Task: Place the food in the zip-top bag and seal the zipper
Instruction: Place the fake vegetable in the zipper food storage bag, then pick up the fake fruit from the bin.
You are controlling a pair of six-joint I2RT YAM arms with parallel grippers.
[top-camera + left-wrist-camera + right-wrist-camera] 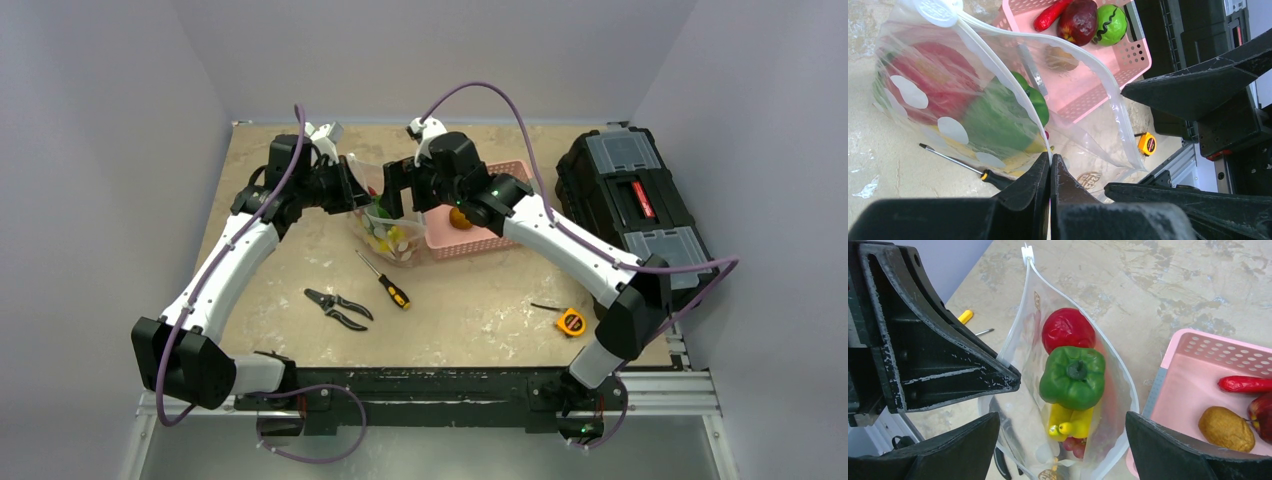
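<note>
The clear zip-top bag (948, 130) bears white polka dots; pepper (1073, 377) green, basket (1188, 390) pink.

Zip-top bag (1023, 342) stands on the table (1198, 280), mouth open. Contents, far to near: red piece (1068, 329), green pepper (1073, 376), yellow piece (1070, 421). The left gripper (1010, 376) meets the bag's left rim at the zipper (1015, 315). Right gripper (1062, 420) is spread wide across the mouth, gripping nothing. Pink basket (1173, 347), just right of the bag, holds a red chilli (1245, 384) and a brown piece (1226, 428).
</note>
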